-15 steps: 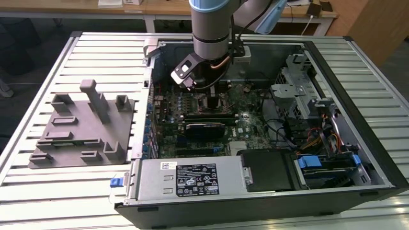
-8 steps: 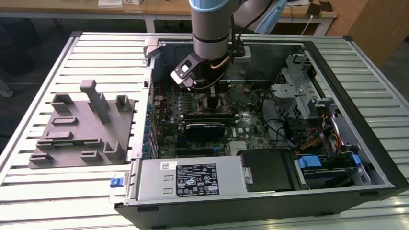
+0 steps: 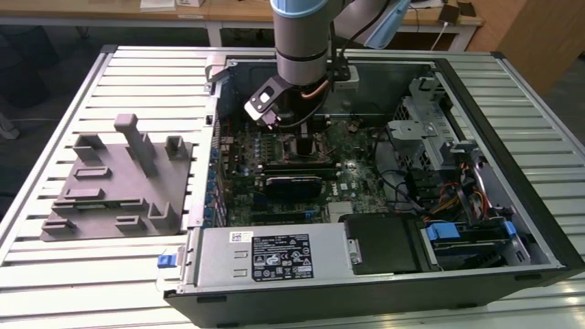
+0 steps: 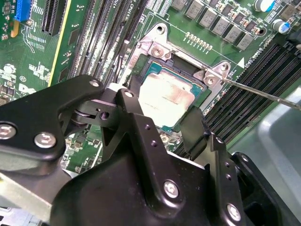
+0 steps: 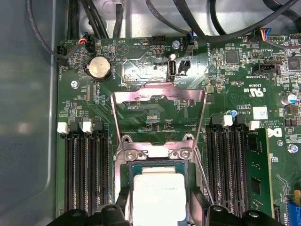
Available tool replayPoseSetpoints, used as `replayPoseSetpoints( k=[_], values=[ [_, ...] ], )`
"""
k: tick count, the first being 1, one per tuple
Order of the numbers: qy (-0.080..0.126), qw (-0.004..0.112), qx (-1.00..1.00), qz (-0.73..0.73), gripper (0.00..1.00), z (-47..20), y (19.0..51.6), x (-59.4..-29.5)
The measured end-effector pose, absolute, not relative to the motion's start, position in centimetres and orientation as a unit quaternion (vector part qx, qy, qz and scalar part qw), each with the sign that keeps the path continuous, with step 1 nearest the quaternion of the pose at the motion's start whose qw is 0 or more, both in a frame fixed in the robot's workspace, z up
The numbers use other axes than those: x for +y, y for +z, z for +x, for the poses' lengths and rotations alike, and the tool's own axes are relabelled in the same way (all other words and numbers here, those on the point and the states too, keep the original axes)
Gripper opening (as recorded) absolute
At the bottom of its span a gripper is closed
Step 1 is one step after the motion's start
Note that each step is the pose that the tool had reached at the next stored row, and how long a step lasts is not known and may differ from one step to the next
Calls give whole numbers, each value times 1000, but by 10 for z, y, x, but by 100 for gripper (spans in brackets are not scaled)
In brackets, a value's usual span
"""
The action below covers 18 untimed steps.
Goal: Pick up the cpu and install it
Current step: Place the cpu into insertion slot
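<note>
Gripper point(image 4: 162, 113), pointing straight down, straddles the cpu point(image 4: 164, 96) in its socket point(image 4: 157, 49); grip unclear.

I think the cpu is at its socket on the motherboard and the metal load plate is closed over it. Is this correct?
Not quite. The cpu is at its socket on the motherboard, but the metal load plate is open, swung back away from it, leaving the cpu's silver top uncovered. The first wrist view shows this.
</note>
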<state>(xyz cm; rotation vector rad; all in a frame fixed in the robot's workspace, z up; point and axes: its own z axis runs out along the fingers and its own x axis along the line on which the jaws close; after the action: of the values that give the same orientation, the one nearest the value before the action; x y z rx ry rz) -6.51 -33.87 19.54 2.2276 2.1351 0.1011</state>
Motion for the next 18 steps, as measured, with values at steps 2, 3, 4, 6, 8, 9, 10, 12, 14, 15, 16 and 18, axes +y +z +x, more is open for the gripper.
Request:
replayPoseSetpoints(
  k=[2, 3, 4, 6, 8, 9, 10, 12, 14, 15, 16, 18],
  values=[
    [33, 27, 691, 721, 61, -65, 198, -339],
    [33, 27, 691, 721, 61, -65, 200, -339],
    [33, 27, 691, 721, 61, -65, 202, -339],
    [33, 27, 691, 721, 61, -65, 203, -339],
    [33, 27, 691, 721, 61, -65, 203, -339],
    [33, 27, 691, 721, 61, -65, 203, -339],
    [33, 27, 691, 721, 61, -65, 203, -339],
    [33, 27, 691, 721, 59, -65, 203, -339],
    [33, 27, 691, 721, 53, -65, 203, -339],
    [33, 27, 691, 721, 47, -65, 204, -339],
    [33, 27, 691, 721, 41, -65, 204, -339],
    [33, 27, 691, 721, 36, -65, 204, -339]
  ],
)
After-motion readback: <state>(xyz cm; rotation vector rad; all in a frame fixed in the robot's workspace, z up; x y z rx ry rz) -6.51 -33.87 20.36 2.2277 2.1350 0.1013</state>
